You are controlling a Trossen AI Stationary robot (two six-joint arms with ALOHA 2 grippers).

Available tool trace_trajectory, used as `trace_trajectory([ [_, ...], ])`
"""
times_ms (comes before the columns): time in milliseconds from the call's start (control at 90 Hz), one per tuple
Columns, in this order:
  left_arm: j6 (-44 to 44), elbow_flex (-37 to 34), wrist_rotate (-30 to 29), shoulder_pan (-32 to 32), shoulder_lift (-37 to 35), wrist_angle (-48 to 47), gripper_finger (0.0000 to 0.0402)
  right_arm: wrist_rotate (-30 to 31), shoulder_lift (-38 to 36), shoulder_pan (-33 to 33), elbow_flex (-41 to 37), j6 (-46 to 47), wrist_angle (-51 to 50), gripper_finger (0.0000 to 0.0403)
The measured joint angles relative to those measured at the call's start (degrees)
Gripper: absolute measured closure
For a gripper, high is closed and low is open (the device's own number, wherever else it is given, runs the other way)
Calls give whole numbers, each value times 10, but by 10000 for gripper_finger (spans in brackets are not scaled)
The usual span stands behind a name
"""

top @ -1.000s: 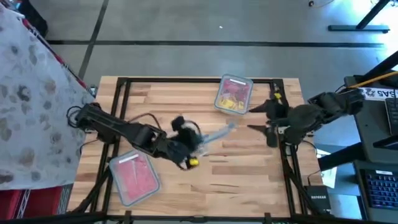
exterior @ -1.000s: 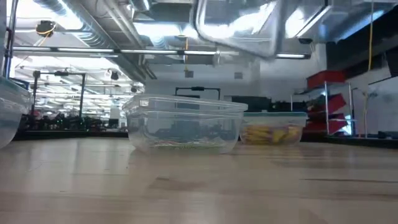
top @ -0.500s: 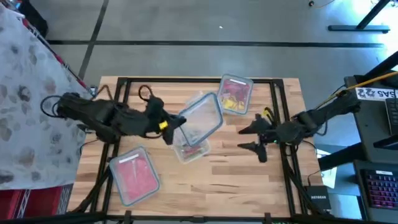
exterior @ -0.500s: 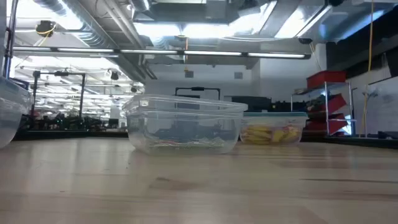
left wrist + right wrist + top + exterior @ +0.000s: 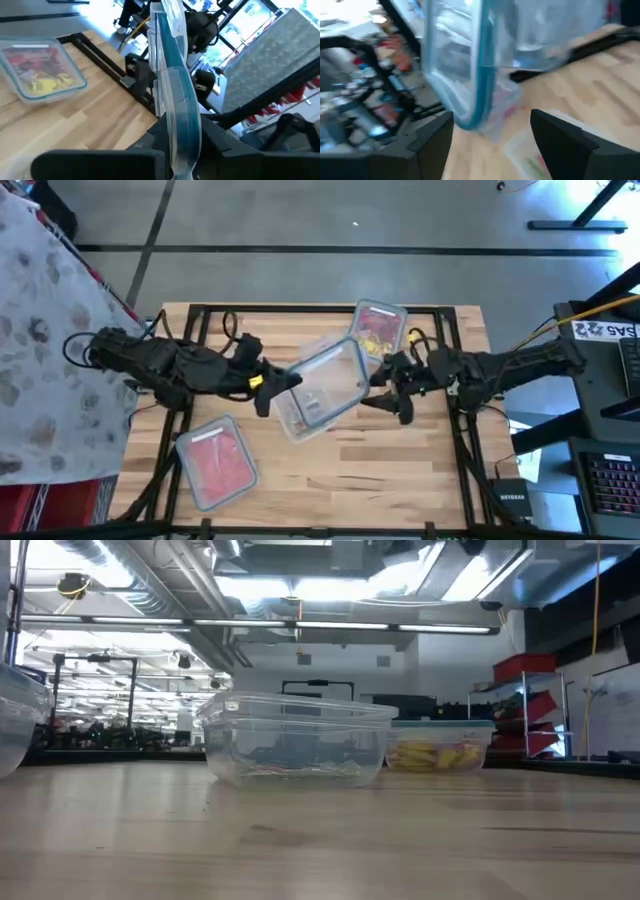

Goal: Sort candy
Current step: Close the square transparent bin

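A: Left gripper [image 5: 268, 388] clamped on the edge of a clear lid with a teal rim [image 5: 328, 372], holding it up over the middle of the table [image 5: 400, 470]. Seen edge-on between the dark fingers [image 5: 150, 142] in the left wrist view, lid [image 5: 175, 95] pinched tight.

B: Right gripper [image 5: 388, 385] parked just beside the lid's far edge, fingers spread wide, nothing in them. Same lid [image 5: 470, 65] right in front of the open fingers [image 5: 432, 145] in the right wrist view, no contact visible.

A: Under the lid, a clear container [image 5: 300, 415] near the table's centre, with only a few bits of candy [image 5: 300, 771] along its bottom in the low view.

B: Yellow candy [image 5: 370, 340] plus some red in the container at the back edge [image 5: 395, 315], also showing in the low view [image 5: 437, 754]. Red and pink candy [image 5: 218, 468] packed in the container at the front left [image 5: 190, 445], well apart from both grippers.
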Motion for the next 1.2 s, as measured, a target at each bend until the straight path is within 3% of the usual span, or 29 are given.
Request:
trace_trajectory([
  [100,-1,0,-2,0,2,1,368,-34,4,1,1,-1,43,161],
  [189,-1,0,-8,-1,3,-2,368,-37,5,1,1,-1,31,195],
  [456,-17,0,-32,0,5,-79,351,-33,5,-5,1,23,2,364],
  [700,-7,-1,-28,2,11,-177,287,-140,47,-70,3,95,-51,366],
  [822,-21,-1,-25,5,10,-284,273,-207,94,-95,3,122,-46,366],
  [967,-35,0,-26,7,8,-425,270,-238,157,-116,-1,159,-50,368],
  [1067,-16,0,-30,17,9,-485,269,-285,199,-131,1,190,21,368],
  [1200,48,0,-49,45,8,-513,269,-324,255,-135,1,314,190,368],
])
